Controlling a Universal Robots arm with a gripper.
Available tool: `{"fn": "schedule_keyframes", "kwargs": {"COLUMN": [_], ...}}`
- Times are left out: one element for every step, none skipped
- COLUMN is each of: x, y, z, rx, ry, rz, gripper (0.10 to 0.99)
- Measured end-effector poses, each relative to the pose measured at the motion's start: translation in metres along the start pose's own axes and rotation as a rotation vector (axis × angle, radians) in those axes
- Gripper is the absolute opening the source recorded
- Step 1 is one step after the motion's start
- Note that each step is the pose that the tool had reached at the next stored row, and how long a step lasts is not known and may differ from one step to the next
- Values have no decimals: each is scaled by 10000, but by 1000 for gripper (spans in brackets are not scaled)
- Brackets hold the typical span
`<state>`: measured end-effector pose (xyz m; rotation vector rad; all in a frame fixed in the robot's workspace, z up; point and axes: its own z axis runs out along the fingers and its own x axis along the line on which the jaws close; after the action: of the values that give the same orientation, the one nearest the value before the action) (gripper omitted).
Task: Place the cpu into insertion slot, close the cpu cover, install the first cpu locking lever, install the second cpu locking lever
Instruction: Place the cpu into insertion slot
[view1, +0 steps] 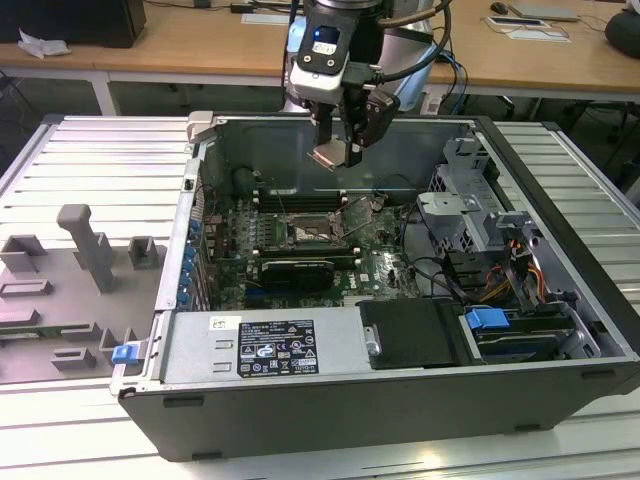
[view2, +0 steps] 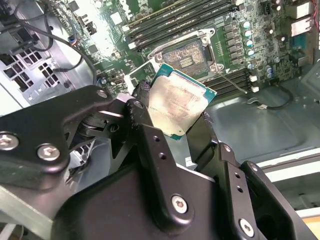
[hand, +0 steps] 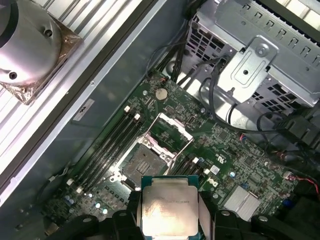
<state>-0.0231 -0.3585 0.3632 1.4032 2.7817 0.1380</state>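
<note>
At the exterior view's left, a grey holder tray (view1: 75, 270) with upright blocks lies on the slatted metal table (view1: 100, 150), just beside the open computer case (view1: 400, 410) and apart from the work in hand. The case lies on its side with its inside facing up, which leaves the green circuit board (view1: 235, 255) open to reach from above. Near the middle of the board is the insertion slot (hand: 142, 162). Its dark centre is bare, so nothing is seated in it yet. The gripper (view1: 340, 150) hangs over this area, clear of the board. Its fingers (view2: 142, 117) are drawn in on two opposite edges of the cpu (view2: 177, 107), and the pale metal top faces up toward the wrist. Judged from this hold, the underside is kept free and the chip is kept level for seating. The cpu is in the air above the slot and touches nothing but the fingers. On the side of the slot toward the exterior view's right, the cpu cover (hand: 172, 131) stands raised on its hinge, with the board showing through its window. This leaves the slot open. I cannot tell how the locking levers lie. Further right are a perforated metal drive cage (view1: 470, 210), a bundle of cables and a blue tab (view1: 488, 322). The table surface is ribbed, pale and level. Behind it stands a wooden desk (view1: 200, 40) carrying papers and small items.
</note>
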Motion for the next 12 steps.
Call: {"fn": "schedule_keyframes", "kwargs": {"x": [0, 0, 0, 0, 0, 0, 0, 0, 0, 0, 0, 0], "y": [0, 0, 0, 0, 0, 0, 0, 0, -1, 0, 0, -1], "z": [1, 1, 2, 2, 3, 3, 4, 4, 5, 5, 5, 6], "rx": [-2, -5, -7, -10, -12, -14, -17, -20, -21, -23, -25, -26], "ry": [-8, -22, -32, -43, -54, -66, -76, -87, -97, -105, -114, -121], "rz": [103, 248, 361, 484, 610, 742, 850, 969, 1085, 1169, 1274, 1358], "gripper": [541, 541, 541, 541, 541, 541, 541, 541, 541, 541, 541, 541]}}
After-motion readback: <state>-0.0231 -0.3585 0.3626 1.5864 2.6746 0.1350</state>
